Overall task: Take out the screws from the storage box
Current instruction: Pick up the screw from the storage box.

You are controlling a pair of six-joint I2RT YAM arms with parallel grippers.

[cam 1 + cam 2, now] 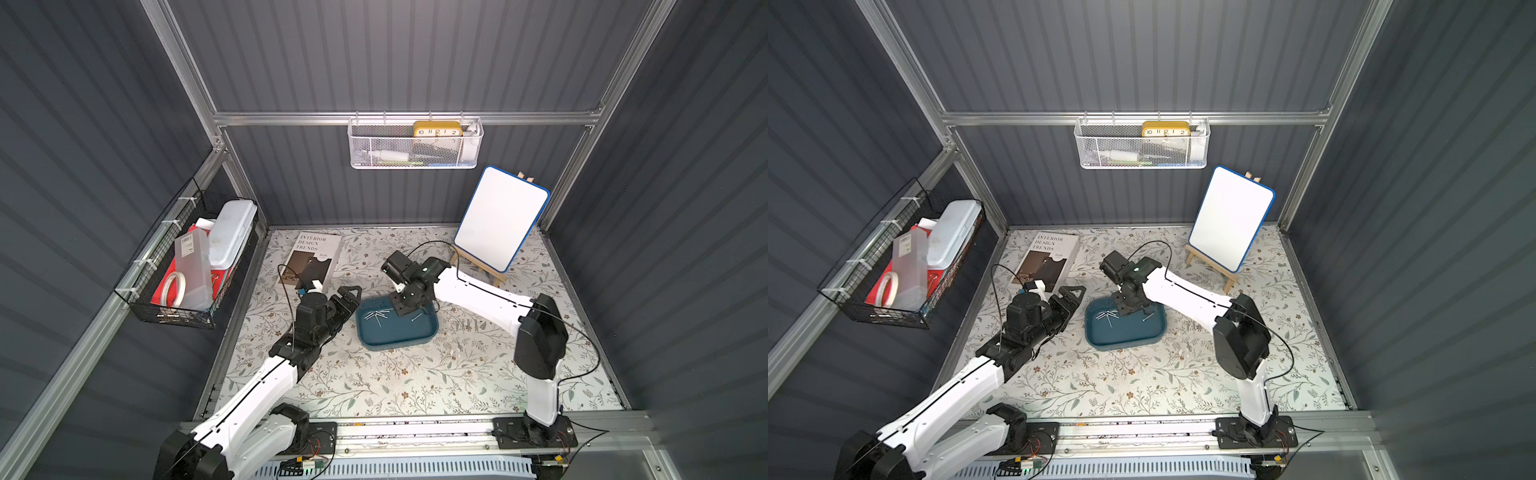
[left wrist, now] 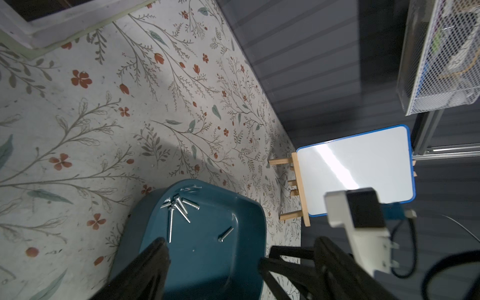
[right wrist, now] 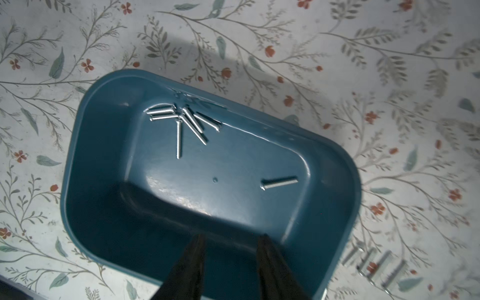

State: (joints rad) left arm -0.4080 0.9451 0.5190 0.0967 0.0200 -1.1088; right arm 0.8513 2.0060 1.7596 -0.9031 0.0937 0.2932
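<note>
Right gripper (image 3: 232, 237), spread and empty, hovers above the storage box (image 3: 335, 197), screws (image 3: 178, 140) ahead of its tips.

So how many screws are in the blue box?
7 screws: six piled near one corner of the storage box, one alone toward the other end. The pile may hide another.

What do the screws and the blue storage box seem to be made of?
The screws: probably steel or similar metal, with a bright silvery finish; they glint and show fine threads. The storage box: likely moulded plastic, teal, smooth and slightly glossy; its floor carries soft highlights and its corners are rounded.
</note>
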